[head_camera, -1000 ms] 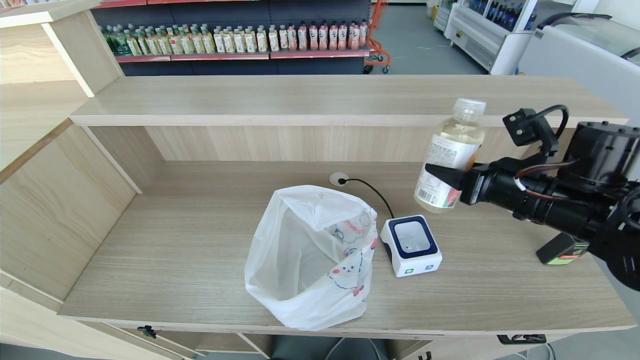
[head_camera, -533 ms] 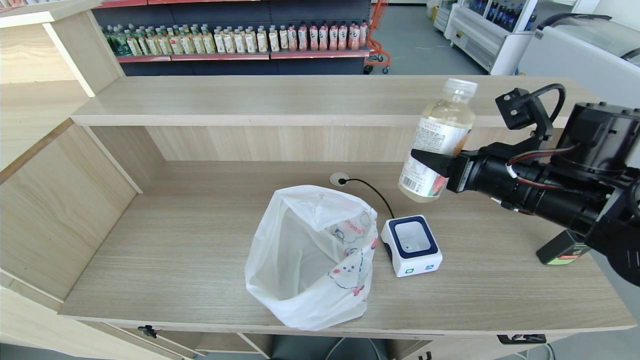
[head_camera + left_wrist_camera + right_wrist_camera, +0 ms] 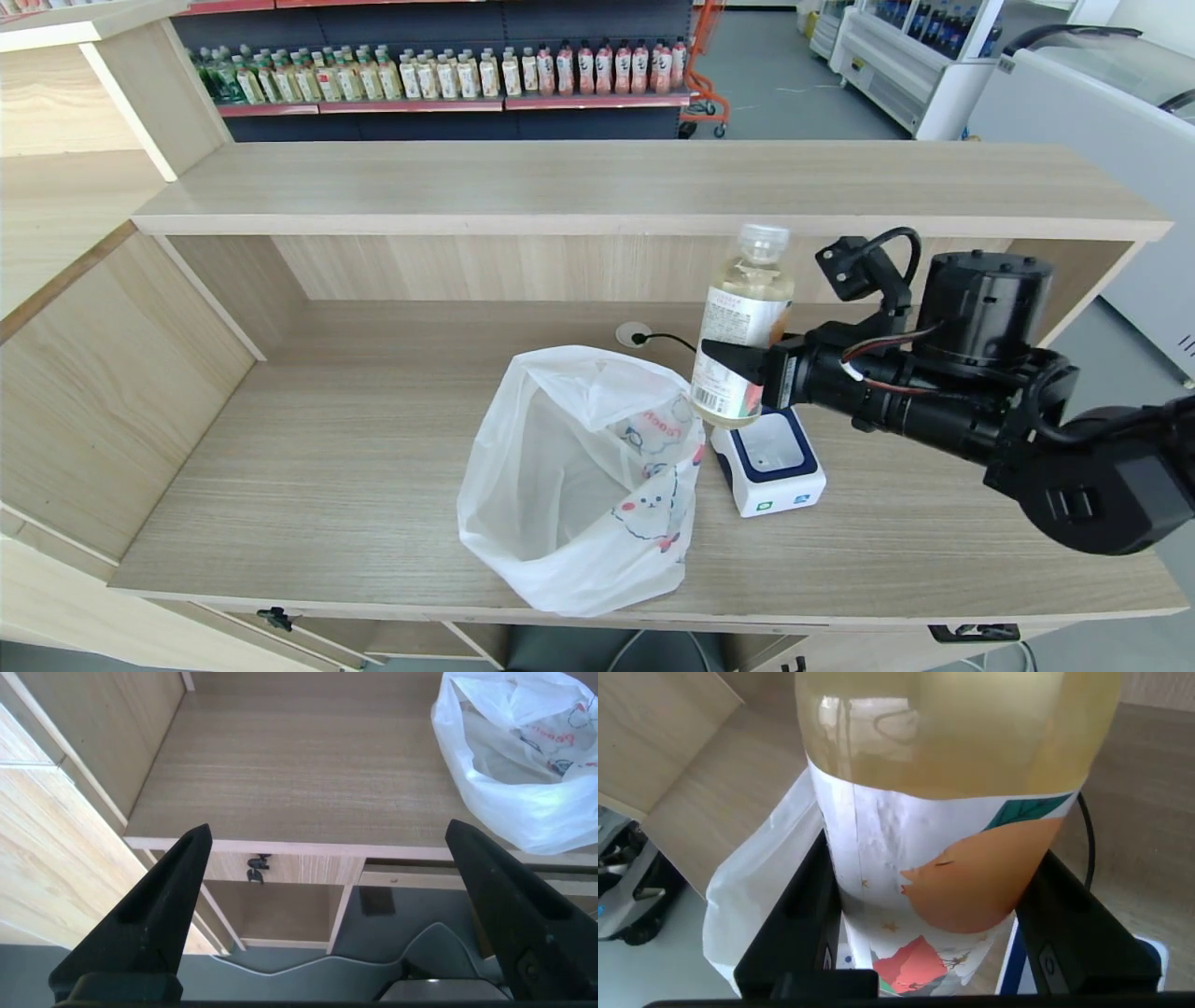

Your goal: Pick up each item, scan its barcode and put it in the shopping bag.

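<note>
Right end effector [image 3: 745, 371] grips an upright clear bottle [image 3: 747, 303] of pale yellow drink with a white barcoded label.

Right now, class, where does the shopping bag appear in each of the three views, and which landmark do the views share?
Head view: the shopping bag stands open at mid-counter, beside the scanner.
Left wrist view: the shopping bag sits near the counter's front edge.
Right wrist view: the shopping bag shows past the held bottle, down on the counter.
Shared landmark: the wooden counter.
</note>
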Motion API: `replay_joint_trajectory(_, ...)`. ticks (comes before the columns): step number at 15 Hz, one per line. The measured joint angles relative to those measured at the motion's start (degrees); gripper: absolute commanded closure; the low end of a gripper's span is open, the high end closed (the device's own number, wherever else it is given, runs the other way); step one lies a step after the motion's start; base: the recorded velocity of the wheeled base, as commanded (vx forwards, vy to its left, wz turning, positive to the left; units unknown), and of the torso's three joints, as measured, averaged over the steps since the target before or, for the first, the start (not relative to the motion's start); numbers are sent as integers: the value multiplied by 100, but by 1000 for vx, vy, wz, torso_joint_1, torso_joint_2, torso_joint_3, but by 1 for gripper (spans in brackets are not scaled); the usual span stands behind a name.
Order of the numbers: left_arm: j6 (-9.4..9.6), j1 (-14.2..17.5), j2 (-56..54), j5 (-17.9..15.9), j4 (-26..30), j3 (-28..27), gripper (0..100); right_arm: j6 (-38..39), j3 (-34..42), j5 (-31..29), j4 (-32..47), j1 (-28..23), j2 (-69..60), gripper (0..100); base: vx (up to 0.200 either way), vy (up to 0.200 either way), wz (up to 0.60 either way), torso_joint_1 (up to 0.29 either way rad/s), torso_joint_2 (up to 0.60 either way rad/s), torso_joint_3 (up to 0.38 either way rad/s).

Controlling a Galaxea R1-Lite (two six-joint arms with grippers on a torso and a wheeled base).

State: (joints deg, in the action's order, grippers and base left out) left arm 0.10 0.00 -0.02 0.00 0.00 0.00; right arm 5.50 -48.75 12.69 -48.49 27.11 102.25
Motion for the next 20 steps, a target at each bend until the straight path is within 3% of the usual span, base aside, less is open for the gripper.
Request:
replay_joint_trajectory(14, 9, 0, 2, 0, 0, 0, 0, -1036, -1894, -44, -584, 596, 2721, 100, 0, 0, 0, 0, 0, 0)
replay_joint_trajectory(20, 9, 0, 2, 0, 0, 0, 0, -1590, -3231, -284, -638, 670, 3711, 100, 0, 0, 0, 0, 0, 0)
